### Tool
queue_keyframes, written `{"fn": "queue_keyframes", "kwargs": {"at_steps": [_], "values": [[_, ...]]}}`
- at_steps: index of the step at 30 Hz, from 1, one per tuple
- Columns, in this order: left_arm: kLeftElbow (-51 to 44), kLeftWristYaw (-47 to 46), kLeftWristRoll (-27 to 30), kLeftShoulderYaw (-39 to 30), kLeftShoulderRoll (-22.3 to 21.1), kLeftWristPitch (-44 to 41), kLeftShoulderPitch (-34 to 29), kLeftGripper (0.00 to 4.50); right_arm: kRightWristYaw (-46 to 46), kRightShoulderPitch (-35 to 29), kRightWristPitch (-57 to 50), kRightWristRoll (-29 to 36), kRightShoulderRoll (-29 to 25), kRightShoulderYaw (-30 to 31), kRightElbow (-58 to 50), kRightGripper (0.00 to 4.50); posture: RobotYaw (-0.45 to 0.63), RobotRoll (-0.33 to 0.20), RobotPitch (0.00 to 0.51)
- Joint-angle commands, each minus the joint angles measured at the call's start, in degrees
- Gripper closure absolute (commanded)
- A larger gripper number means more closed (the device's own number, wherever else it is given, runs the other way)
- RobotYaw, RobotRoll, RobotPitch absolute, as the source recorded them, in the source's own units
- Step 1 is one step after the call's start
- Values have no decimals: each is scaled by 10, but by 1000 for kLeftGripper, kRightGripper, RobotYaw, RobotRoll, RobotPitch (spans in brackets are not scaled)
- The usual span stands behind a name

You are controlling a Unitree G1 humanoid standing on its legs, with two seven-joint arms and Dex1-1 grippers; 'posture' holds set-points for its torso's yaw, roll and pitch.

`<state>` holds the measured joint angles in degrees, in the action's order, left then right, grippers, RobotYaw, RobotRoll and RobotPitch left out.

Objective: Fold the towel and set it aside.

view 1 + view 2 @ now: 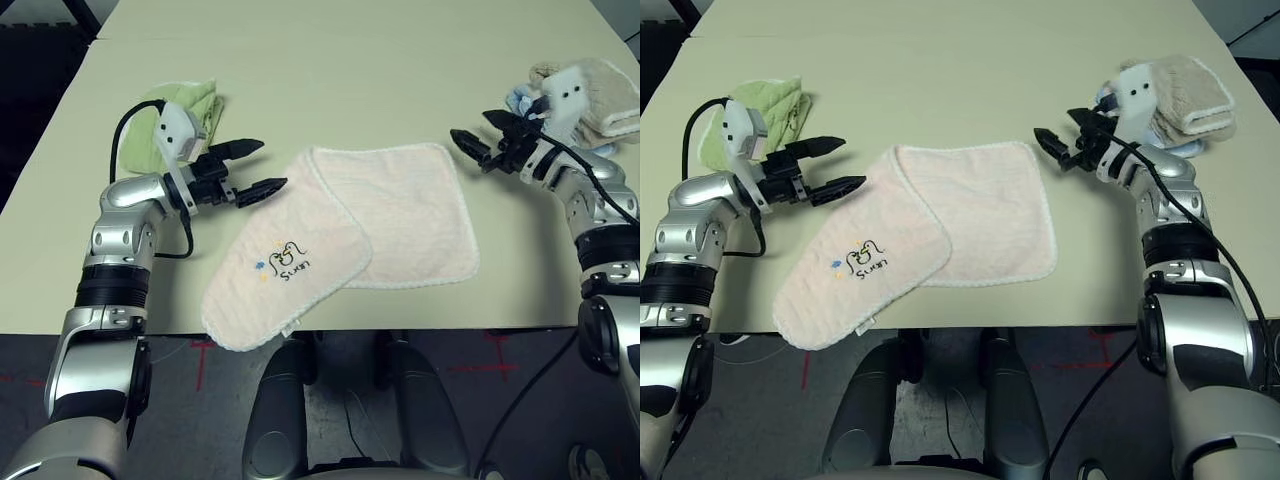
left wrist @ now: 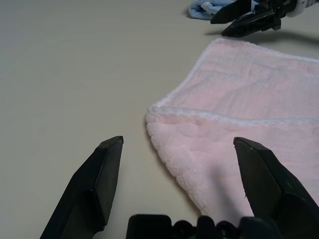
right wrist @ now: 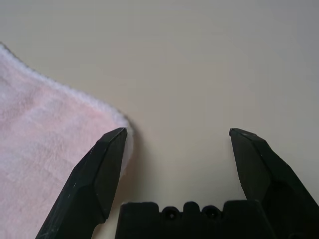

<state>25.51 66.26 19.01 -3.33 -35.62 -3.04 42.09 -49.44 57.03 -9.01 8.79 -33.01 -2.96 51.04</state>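
Observation:
The pale pink towel (image 1: 345, 235) lies flat near the table's front edge, its left part folded over at an angle so the cartoon print (image 1: 283, 262) faces up. My left gripper (image 1: 262, 168) hovers open just off the towel's upper left edge, nothing between its fingers. In the left wrist view the towel's folded edge (image 2: 199, 149) lies between the open fingers. My right gripper (image 1: 477, 136) stands open just beyond the towel's far right corner (image 3: 117, 119), holding nothing.
A light green folded towel (image 1: 190, 105) sits behind my left arm. Beige (image 1: 605, 95) and blue (image 1: 518, 98) folded towels are stacked at the right behind my right gripper. The cream table (image 1: 330, 70) stretches away behind the towel.

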Motion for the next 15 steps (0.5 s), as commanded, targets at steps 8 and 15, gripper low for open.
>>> {"fn": "queue_keyframes", "kwargs": {"at_steps": [8, 15], "values": [[-60, 18, 18, 1, 0, -37, -20, 0, -51, 64, -12, -43, 4, 31, 90, 26, 10, 0, 294], [-76, 13, 24, -2, 1, -45, -26, 0, -95, 79, -20, -58, 4, 40, 104, 26, 12, 0, 295]]}}
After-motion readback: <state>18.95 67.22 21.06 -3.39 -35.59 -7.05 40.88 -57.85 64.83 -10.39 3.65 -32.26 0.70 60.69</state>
